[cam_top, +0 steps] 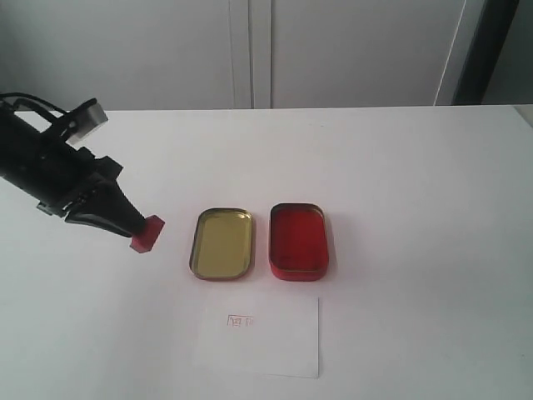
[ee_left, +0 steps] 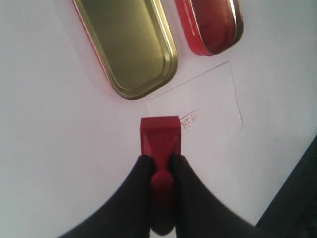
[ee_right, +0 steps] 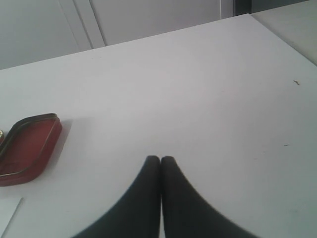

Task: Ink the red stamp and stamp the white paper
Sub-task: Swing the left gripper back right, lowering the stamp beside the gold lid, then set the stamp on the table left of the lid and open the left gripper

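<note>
Red stamp [ee_left: 159,136], a glossy square block, is pinched by left jaws; right jaws pressed together.

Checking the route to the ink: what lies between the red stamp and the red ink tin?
The gold tin lies between the red stamp and the red ink tin, shown best in the exterior view.

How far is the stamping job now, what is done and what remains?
Done, it seems: the white paper already carries a red imprint. In hand: the left gripper holds the red stamp left of the gold tin, off the paper. Left: probably only setting the stamp down; the right gripper is shut, empty.
</note>
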`<action>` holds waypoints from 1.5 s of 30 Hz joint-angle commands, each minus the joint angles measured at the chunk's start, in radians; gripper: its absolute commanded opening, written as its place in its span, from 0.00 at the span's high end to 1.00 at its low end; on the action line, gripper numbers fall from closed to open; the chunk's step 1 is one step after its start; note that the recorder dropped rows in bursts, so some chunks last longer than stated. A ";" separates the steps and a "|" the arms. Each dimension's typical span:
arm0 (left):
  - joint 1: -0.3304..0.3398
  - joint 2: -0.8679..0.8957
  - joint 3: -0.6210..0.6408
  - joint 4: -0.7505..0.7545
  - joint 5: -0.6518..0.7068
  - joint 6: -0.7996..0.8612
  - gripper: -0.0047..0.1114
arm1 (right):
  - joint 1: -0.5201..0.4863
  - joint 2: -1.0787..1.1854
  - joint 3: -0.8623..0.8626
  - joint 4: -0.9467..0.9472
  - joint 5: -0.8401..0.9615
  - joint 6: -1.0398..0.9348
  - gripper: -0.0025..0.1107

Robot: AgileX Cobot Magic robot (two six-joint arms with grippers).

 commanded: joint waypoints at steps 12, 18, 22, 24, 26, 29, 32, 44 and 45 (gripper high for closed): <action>-0.004 0.029 0.196 -0.162 -0.070 0.151 0.96 | 0.004 -0.005 0.001 -0.007 -0.011 0.020 0.98; -0.004 0.124 0.225 -0.348 -0.054 0.284 0.96 | 0.004 -0.005 0.001 -0.007 -0.011 0.020 0.98; -0.004 0.183 0.225 -0.395 -0.056 0.312 0.96 | 0.004 -0.005 0.001 -0.007 -0.011 0.020 0.98; -0.004 0.208 0.225 -0.405 -0.062 0.312 0.96 | 0.004 -0.005 0.001 -0.007 -0.011 0.020 0.98; -0.004 0.226 0.225 -0.408 -0.066 0.312 0.96 | 0.004 -0.005 0.001 -0.007 -0.011 0.020 0.98; -0.004 0.229 0.225 -0.408 -0.086 0.312 0.96 | 0.004 -0.005 0.001 -0.007 -0.011 0.020 0.98; -0.004 0.229 0.225 -0.408 -0.090 0.310 0.96 | 0.004 -0.005 0.001 -0.007 -0.011 0.020 0.98; -0.004 0.229 0.225 -0.374 -0.134 0.273 0.75 | 0.004 -0.005 0.001 -0.007 -0.011 0.020 0.98; -0.004 0.229 0.225 -0.373 -0.134 0.273 0.71 | 0.004 -0.005 0.001 -0.007 -0.011 0.020 0.98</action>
